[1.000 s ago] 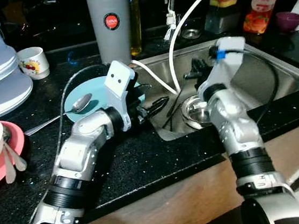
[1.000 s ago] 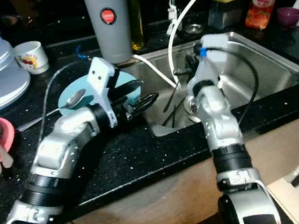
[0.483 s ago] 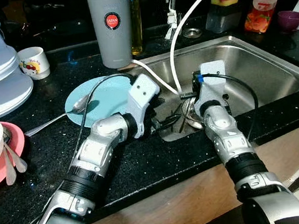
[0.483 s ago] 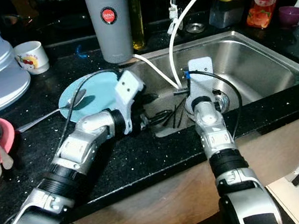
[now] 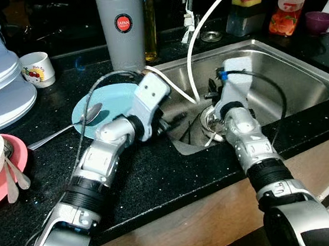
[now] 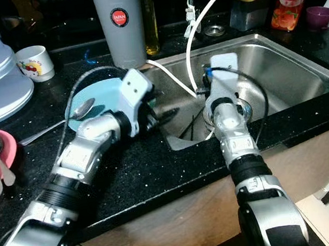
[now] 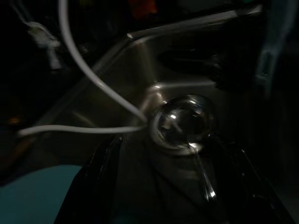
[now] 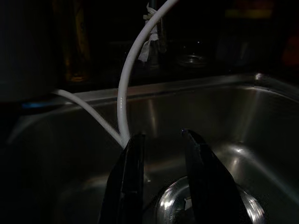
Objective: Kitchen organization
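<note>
Over the sink (image 5: 302, 77), the right gripper (image 8: 161, 154) has come down slightly, fingers narrowly parted above the steel bowl (image 7: 182, 122) at the drain. The left gripper (image 5: 173, 122), fingers spread wide, has drawn back toward the left rim, so the bowl remains ungrasped.

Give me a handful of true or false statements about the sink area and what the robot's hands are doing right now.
1. A spoon rests with its bowl on the light blue plate. True.
2. The right hand hangs over a small steel bowl in the sink. True.
3. The white hose ends on the counter beside the pink plate. False: it curves down into the sink.
4. The grey canister lies on its side in the sink. False: it stands upright on the counter behind the blue plate.
5. The left hand is at the sink's near left edge. True.
6. The purple cup sits inside the sink. False: it stands on the counter to the sink's far right.
</note>
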`<state>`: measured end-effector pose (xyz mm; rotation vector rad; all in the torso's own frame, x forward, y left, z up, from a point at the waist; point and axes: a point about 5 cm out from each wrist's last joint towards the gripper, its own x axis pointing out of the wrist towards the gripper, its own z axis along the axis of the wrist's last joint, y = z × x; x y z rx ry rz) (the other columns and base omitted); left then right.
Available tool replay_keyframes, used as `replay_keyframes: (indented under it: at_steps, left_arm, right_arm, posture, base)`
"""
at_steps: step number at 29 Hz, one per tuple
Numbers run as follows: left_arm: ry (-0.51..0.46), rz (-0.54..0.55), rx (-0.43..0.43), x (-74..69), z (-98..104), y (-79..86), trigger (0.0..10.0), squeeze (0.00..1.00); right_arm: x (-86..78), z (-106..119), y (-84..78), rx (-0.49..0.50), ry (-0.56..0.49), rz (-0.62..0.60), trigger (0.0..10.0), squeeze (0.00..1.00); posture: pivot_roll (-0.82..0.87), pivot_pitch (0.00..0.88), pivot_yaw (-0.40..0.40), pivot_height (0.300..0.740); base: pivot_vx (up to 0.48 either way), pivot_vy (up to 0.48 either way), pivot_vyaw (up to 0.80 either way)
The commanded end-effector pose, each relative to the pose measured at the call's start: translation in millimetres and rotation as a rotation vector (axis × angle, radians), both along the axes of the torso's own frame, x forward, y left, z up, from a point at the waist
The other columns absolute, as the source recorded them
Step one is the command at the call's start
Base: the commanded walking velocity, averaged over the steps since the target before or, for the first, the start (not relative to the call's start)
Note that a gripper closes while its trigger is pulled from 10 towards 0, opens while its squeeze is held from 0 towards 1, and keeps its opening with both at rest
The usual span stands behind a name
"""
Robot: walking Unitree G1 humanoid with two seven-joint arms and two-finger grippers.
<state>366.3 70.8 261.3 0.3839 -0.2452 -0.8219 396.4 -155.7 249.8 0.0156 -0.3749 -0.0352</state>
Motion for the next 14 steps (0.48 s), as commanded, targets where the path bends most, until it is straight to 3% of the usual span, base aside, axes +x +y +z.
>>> replay_keyframes:
  at_steps: [1,2,3,4,5,6,9,10,12,14]
  left_arm:
    - [-0.054,0.092,-0.02,3.6,13.3,13.1,10.0,0.0]
    - [-0.088,0.189,-0.043,6.9,22.7,25.9,10.0,0.0]
    - [-0.088,0.189,-0.043,6.9,22.7,25.9,10.0,0.0]
    - [-0.131,0.306,-0.049,9.2,32.5,42.8,10.0,1.0]
    - [-0.157,0.392,-0.054,8.9,39.6,58.7,10.0,1.0]
    - [-0.157,0.392,-0.054,8.9,39.6,58.7,10.0,1.0]
    - [-0.192,0.549,0.013,2.1,41.8,91.8,10.0,1.0]
    - [-0.192,0.582,0.033,0.3,40.4,99.3,10.0,0.0]
    - [-0.192,0.582,0.033,0.3,40.4,99.3,10.0,0.0]
    - [-0.167,0.645,0.065,-2.1,36.2,115.6,10.0,0.0]
  right_arm:
    - [0.8,8.1,2.0,0.041,-0.008,0.029,10.0,0.0]
    - [0.3,12.6,5.4,0.064,-0.017,0.063,10.0,0.0]
    - [0.3,12.6,5.4,0.064,-0.017,0.063,10.0,0.0]
    - [-1.1,16.8,9.9,0.085,-0.028,0.104,10.0,0.0]
    - [-2.6,19.5,14.6,0.099,-0.035,0.144,10.0,0.0]
    - [-2.6,19.5,14.6,0.099,-0.035,0.144,10.0,0.0]
    - [-7.2,20.2,27.9,0.102,-0.034,0.228,10.0,0.0]
    - [-8.4,19.8,31.8,0.103,-0.028,0.254,10.0,0.0]
    - [-8.4,19.8,31.8,0.103,-0.028,0.254,10.0,0.0]
    - [-12.0,19.0,42.0,0.095,-0.012,0.326,10.0,0.0]
  posture:
    - [-0.02,0.083,0.027,0.74]
    - [-0.02,0.082,0.026,0.74]
    - [-0.02,0.082,0.026,0.74]
    - [-0.02,0.081,0.024,0.74]
    - [-0.02,0.083,0.023,0.74]
    - [-0.02,0.083,0.023,0.74]
    - [-0.01,0.091,0.022,0.74]
    - [-0.01,0.091,0.022,0.74]
    - [-0.01,0.091,0.022,0.74]
    - [-0.01,0.1,0.021,0.74]
  base:
    - [0.0,0.0,0.0]
    - [0.0,0.0,0.0]
    - [0.0,0.0,0.0]
    - [0.0,0.0,0.0]
    - [0.0,0.0,0.0]
    - [0.0,0.0,0.0]
    - [0.0,0.0,0.0]
    - [0.0,0.0,0.0]
    - [0.0,0.0,0.0]
    - [0.0,0.0,0.0]
